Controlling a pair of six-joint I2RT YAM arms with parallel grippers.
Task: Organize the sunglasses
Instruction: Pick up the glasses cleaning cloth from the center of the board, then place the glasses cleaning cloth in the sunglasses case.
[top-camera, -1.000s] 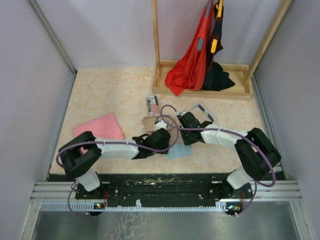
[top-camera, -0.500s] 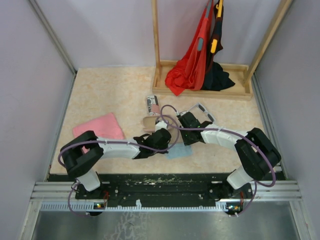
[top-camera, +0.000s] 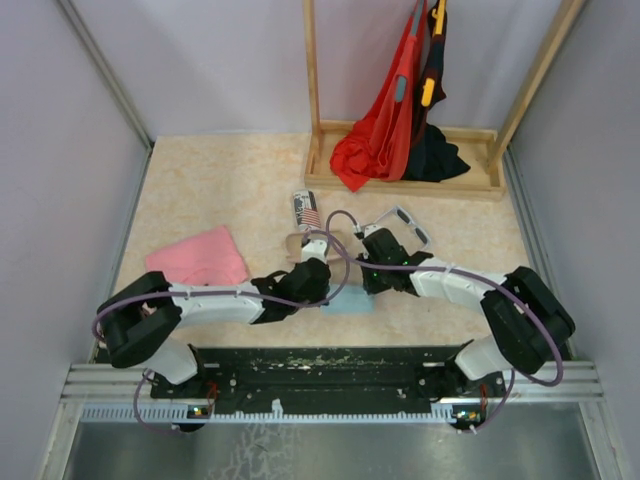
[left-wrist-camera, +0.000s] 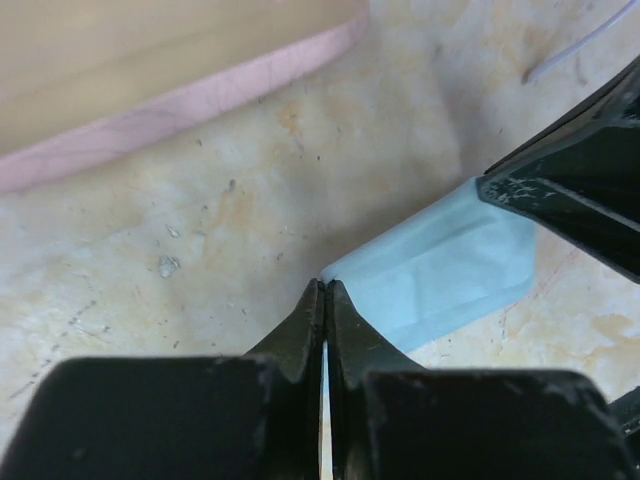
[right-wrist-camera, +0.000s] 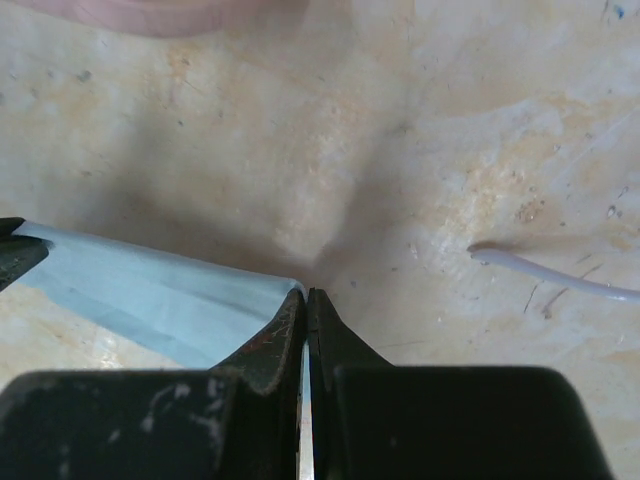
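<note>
the grey glasses (top-camera: 406, 225) lie near the middle of the tabletop (top-camera: 220, 180), a bit right. closer to the near edge, the left gripper (left-wrist-camera: 325, 290) and right gripper (right-wrist-camera: 303, 295) each pinch a corner of the blue cloth (left-wrist-camera: 450, 270).

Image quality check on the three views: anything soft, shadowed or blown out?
Top view: even light, no glare, reasonably sharp throughout. Left wrist: case along the top edge is out of focus, left gripper is nearly black, cloth and table are crisp. Right wrist: a broad soft shadow lies on the table above the cloth, right gripper is dark with little detail, no glare.
</note>
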